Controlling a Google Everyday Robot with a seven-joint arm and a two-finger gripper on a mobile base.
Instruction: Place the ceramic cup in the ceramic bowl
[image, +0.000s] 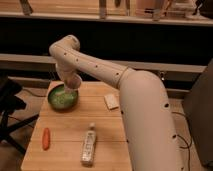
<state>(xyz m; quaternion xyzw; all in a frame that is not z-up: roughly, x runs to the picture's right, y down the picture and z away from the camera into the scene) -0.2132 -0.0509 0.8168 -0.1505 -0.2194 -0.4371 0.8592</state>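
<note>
The green ceramic bowl (62, 98) with a paler speckled inside sits at the back left of the wooden table (60, 135). My gripper (69, 85) hangs from the white arm right over the bowl's back right rim, its tip well above the bowl. A pale shape at the gripper's end merges with the wrist, so I cannot tell whether the ceramic cup is there. A small whitish, slightly tapered object (111, 101) lies on the table right of the bowl, and I cannot tell whether it is the cup.
A clear labelled bottle (89, 146) lies near the table's front middle. An orange carrot (46, 138) lies at the front left. A black chair (9, 107) stands left of the table. A dark counter runs behind it.
</note>
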